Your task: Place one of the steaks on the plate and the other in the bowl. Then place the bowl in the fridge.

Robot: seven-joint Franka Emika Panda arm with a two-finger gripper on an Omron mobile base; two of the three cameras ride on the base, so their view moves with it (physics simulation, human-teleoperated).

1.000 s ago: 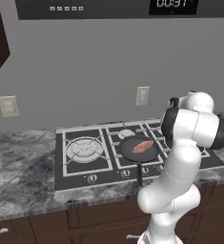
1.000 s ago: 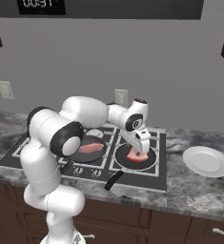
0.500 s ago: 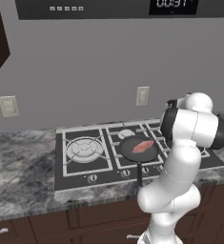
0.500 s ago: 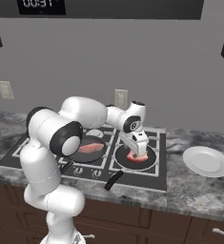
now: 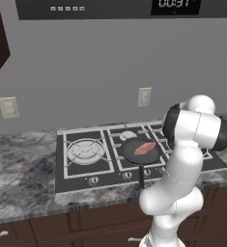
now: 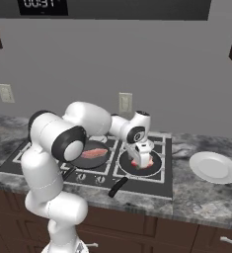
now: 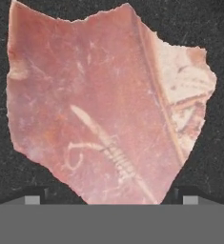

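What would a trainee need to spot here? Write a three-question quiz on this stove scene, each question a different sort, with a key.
1. True or false: the gripper is shut on a steak.
2. Multiple choice: the white plate is A) on the stove, B) on the counter beside the stove, C) inside a pan.
3. Fill in: each black pan holds one ____.

Key
1. False. The jaws stand open around the steak in the right pan; the fingertips sit either side of the meat.
2. B; it lies bare.
3. Steak; the other steak lies in the left pan.
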